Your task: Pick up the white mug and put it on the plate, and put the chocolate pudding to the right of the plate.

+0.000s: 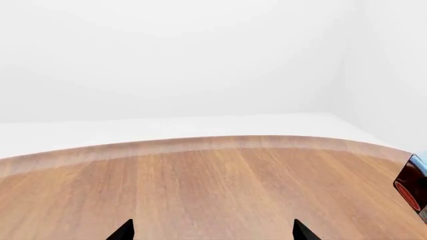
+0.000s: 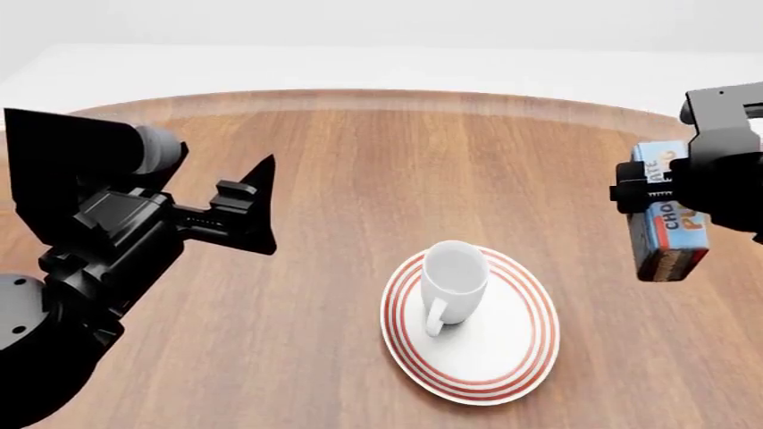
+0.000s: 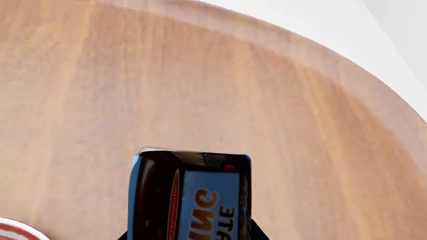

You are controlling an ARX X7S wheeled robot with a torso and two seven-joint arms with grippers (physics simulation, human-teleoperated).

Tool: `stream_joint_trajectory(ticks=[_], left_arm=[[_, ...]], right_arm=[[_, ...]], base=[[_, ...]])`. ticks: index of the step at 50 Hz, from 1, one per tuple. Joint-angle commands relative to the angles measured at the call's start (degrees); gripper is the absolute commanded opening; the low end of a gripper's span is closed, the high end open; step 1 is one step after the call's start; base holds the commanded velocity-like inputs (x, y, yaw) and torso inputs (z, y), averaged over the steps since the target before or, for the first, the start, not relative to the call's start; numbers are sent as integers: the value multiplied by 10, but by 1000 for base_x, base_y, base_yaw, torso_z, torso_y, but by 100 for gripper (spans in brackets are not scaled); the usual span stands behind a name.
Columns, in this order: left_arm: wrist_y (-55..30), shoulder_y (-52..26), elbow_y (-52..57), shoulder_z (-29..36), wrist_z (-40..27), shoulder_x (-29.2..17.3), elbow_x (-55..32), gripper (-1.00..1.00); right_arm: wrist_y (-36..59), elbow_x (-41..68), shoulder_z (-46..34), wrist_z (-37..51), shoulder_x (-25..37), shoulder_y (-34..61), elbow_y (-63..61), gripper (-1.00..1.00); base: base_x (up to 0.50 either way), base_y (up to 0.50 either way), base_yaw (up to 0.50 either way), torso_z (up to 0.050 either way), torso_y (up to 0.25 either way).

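Observation:
The white mug stands upright on the red-ringed plate, handle toward the near side. My right gripper is shut on the chocolate pudding and holds it on end over the table, to the right of the plate. In the right wrist view the carton fills the jaws of the right gripper, and a sliver of the plate shows beside it. My left gripper hovers left of the plate, open and empty. Its fingertips stand wide apart over bare wood, with the pudding at the frame's edge.
The round wooden table has its curved far edge against a white floor and walls. Nothing else stands on the table in these views.

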Motion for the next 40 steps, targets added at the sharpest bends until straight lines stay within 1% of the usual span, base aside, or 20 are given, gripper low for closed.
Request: stream_joint_trajectory(ticks=[1,12,30,40], left_arm=[[11,6,-5,-14,14,10,12,100],[9,6,-6,-15,15,12,13,100],[8,7,-4,-18,13,10,12,100],[8,9,-5,-18,13,11,13,100]], right_arm=[[-41,-9,34,-12,-30,-21,59,-100],[-51,-43,-1,-21,-36,-33,84,-100],[-67,-24,20,-20,-21,-69,72,-100],[-80,-27,20,-25,-20,-77,88,-100]], base=[[0,0,0,0,0],[0,0,0,0,0],[0,0,0,0,0],[0,0,0,0,0]])
